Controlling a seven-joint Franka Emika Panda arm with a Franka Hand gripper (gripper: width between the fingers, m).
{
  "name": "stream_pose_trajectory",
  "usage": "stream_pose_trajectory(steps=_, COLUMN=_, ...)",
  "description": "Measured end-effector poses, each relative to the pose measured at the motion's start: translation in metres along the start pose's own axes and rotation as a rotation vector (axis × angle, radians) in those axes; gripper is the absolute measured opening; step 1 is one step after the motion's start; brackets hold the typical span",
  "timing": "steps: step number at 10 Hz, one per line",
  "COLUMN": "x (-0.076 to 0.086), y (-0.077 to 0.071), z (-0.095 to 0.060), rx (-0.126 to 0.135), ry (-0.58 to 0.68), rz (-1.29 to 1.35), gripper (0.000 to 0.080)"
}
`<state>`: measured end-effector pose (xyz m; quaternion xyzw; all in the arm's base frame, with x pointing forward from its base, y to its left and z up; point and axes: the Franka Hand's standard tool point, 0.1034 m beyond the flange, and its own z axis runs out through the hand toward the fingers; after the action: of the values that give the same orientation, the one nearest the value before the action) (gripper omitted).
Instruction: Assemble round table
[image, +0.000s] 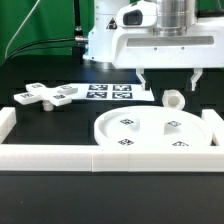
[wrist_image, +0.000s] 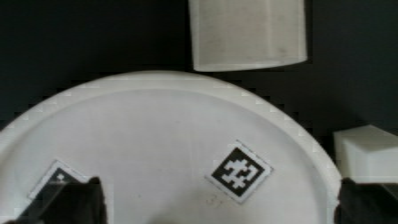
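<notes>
The large round rimmed disc (image: 155, 135) lies flat on the table at the exterior view's right, with several tags on it; it fills most of the wrist view (wrist_image: 160, 140). The short thick cylinder (image: 174, 99) lies just behind the disc's far rim and also shows in the wrist view (wrist_image: 249, 35). The cross-shaped four-armed piece (image: 45, 96) lies at the exterior view's left. My gripper (image: 168, 80) hangs open and empty above the disc's far edge and the cylinder; in the wrist view (wrist_image: 217, 205) its dark fingertips (wrist_image: 71, 203) stand wide apart over the disc.
The marker board (image: 110, 92) lies behind the disc. Long white border blocks run along the front (image: 90, 156), the left (image: 5, 120) and the right (image: 213, 125). A white block edge (wrist_image: 370, 155) shows beside the disc in the wrist view.
</notes>
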<state>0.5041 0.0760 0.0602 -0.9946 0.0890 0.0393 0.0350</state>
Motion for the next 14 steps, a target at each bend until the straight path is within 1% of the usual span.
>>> stream_pose_trajectory(steps=1, x=-0.004, y=0.000, z=0.005, rx=0.004, ry=-0.004, rz=0.006, gripper=0.0649)
stream_pose_trajectory(steps=3, x=-0.018, y=-0.007, z=0.015, rx=0.008, ry=0.001, rz=-0.006, gripper=0.0649)
stream_pose_trajectory(steps=4, x=-0.025, y=-0.006, z=0.017, rx=-0.001, ry=-0.063, rz=-0.014, gripper=0.0649)
stream_pose_trajectory(steps=7, x=-0.024, y=-0.003, z=0.017, rx=-0.021, ry=-0.248, rz=-0.022, gripper=0.0649)
stream_pose_trajectory(steps=8, x=-0.025, y=-0.005, z=0.019, rx=-0.023, ry=-0.293, rz=-0.019, gripper=0.0649)
stream_pose_trajectory(steps=9, x=-0.030, y=-0.007, z=0.022, rx=-0.027, ry=-0.368, rz=-0.019, gripper=0.0649)
stream_pose_trajectory(steps=11, x=-0.030, y=-0.012, z=0.025, rx=-0.032, ry=-0.467, rz=-0.024, gripper=0.0649)
stream_pose_trajectory(steps=12, x=-0.034, y=-0.011, z=0.026, rx=-0.038, ry=-0.545, rz=-0.031, gripper=0.0649)
stream_pose_trajectory(steps=14, x=-0.031, y=-0.004, z=0.037, rx=-0.036, ry=-0.631, rz=-0.053, gripper=0.0649)
